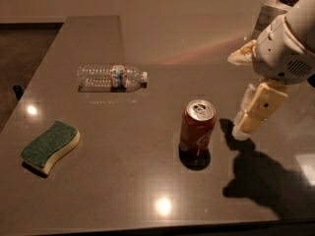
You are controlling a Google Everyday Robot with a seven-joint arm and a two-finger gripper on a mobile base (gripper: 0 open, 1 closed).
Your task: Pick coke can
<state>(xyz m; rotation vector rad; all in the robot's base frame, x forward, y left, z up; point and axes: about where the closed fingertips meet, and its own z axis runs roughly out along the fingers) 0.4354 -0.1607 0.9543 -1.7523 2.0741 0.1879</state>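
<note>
1. You find the gripper at the right side of the view, hanging under the white arm housing; it points down and a little toward the left of the picture, with its tip well above the table; you cannot tell from this view if it is wide or narrow; it holds nothing.
2. The dark shadow of the arm lies on the table below the gripper and spreads toward the bottom right corner.
3. The coke can is the nearest thing to the gripper; it stands upright on the table, near the gripper on its left in the picture, and it is apart from it; you see its silver top with the pull-tab and its red-brown side with the white script.
4. Farther away, toward the back left, a clear plastic bottle lies on its side, with the cap pointing to the right of the picture; it is well apart from the can.
5. At the left edge of the table, a sponge with a green top and a yellow body lies flat; it is the farthest thing from the gripper.
6. Two small bright spots of light reflect on the table surface; one is near the sponge, one is in front of the can.
</note>
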